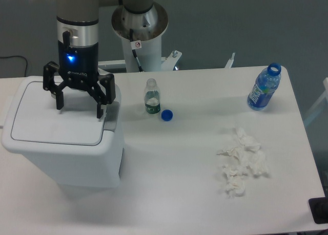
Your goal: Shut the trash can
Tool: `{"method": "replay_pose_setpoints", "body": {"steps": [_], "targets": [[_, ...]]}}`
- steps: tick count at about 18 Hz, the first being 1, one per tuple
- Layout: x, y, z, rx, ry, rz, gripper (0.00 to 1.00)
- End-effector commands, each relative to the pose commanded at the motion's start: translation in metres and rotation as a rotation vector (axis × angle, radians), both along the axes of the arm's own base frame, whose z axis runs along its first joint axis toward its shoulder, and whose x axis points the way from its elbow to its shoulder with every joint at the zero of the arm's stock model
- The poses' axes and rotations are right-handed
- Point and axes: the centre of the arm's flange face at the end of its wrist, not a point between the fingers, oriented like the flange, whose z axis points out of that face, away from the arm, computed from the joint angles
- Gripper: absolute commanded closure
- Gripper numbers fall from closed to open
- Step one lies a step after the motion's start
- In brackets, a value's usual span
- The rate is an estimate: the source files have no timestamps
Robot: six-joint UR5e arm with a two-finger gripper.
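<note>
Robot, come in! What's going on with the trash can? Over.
Gripper open, over the lid. Trash can lid lying flat, looks shut. Nothing in the way.

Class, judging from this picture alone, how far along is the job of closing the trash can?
Done: the trash can lid lies flat on the rim, looking closed. In hand: nothing; the tool hangs open above the lid. Left: apparently only withdrawing the arm; whether the lid has latched cannot be seen.

A white table (195,194) stands on grey floor (230,25).
</note>
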Motion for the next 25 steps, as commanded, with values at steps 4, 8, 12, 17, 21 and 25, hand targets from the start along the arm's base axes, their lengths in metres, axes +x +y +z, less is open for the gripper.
{"method": "replay_pose_setpoints", "body": {"steps": [4,8,12,17,21,25], "targets": [[0.0000,0.0000,0.0000,0.000,0.001,-0.001,0.00],[0.0008,0.0003,0.0000,0.000,0.001,-0.003,0.00],[-0.0018,0.0025,-0.0050,-0.009,-0.002,-0.003,0.00],[-0.0022,0.0030,-0.0051,-0.009,0.000,-0.006,0.00],[-0.0060,0.0030,-0.0059,-0.010,-0.002,-0.001,0.00],[-0.0065,0.0025,-0.0043,-0.006,-0.002,0.000,0.00]]}}
